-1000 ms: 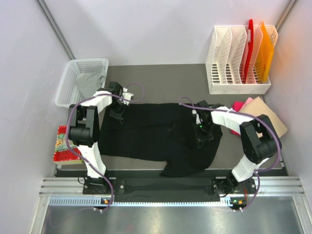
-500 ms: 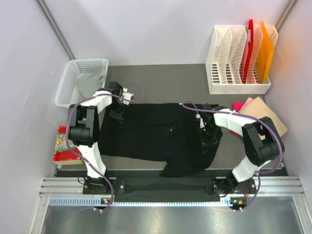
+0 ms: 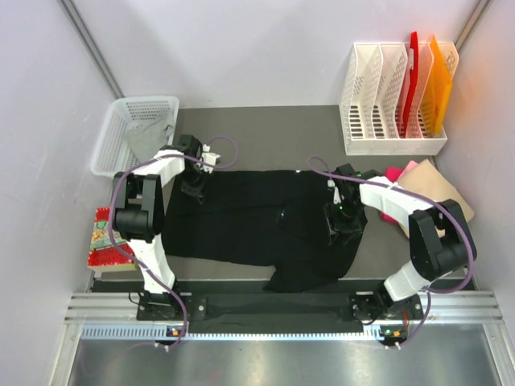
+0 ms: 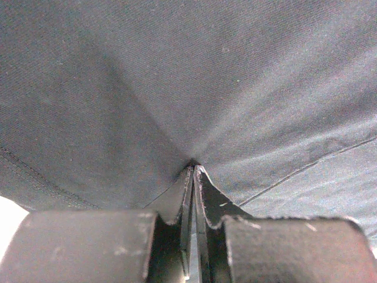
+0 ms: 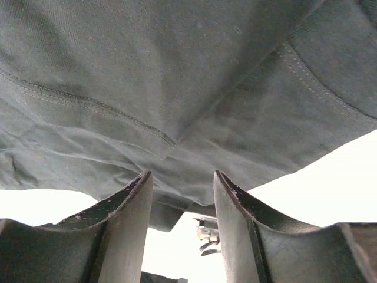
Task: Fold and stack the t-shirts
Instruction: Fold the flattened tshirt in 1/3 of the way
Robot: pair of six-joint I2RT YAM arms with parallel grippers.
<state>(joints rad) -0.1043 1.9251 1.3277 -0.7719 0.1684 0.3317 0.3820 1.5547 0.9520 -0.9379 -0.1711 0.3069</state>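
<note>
Left arm reaches over to the far-left corner of the black shirt (image 3: 249, 217) with the left gripper (image 3: 195, 187) down on the cloth. Right arm curls inward with the right gripper (image 3: 341, 219) over the bunched right side of that shirt, which lies spread across the middle of the table (image 3: 273, 129). Top view doesn't resolve the jaws: left wrist view shows fingers (image 4: 177, 200) closed on a pinch of black cloth, right wrist view shows fingers (image 5: 126, 212) moderately apart, holding nothing, hemmed cloth just beyond. Grey shirt (image 3: 149, 138) sits in the far-left basket (image 3: 121, 112); pink shirt (image 3: 393, 174) and tan shirt (image 3: 438, 189) lie at the right.

left hand (image 4: 192, 169) pinched closed; right hand (image 5: 181, 174) spread apart
</note>
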